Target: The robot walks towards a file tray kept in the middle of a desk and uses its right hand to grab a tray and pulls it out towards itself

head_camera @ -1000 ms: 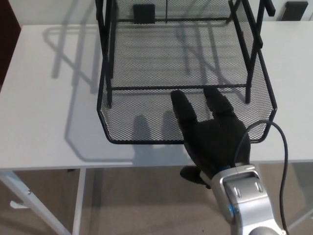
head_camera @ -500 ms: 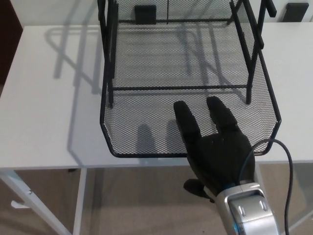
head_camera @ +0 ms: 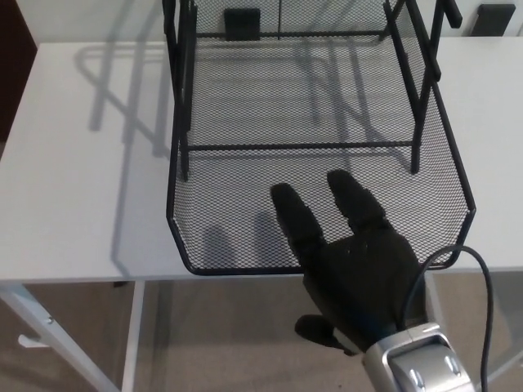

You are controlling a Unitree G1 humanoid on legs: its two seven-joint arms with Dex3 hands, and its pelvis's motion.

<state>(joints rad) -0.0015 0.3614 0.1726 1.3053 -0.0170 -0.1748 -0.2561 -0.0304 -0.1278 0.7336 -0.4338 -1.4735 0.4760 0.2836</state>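
Note:
A black wire-mesh tray (head_camera: 245,163) sticks out of the bottom level of a black file rack (head_camera: 181,82) on the white desk (head_camera: 73,180). The tray's front rim (head_camera: 237,270) reaches the desk's near edge. My right hand (head_camera: 351,265) comes in from the lower right and holds that rim right of its middle. Two fingers (head_camera: 296,219) lie over the rim on the mesh floor, while the thumb (head_camera: 319,331) sits below the rim. My left hand does not show.
Two small black blocks (head_camera: 241,23) (head_camera: 494,18) stand at the desk's back edge. A black cable (head_camera: 484,286) loops from my right wrist. White desk legs (head_camera: 135,335) and beige floor show below the front edge.
The tray has slid toward me along with my right hand; its front rim has come from well on the desk to the near edge. The hand has drawn back and slightly left.

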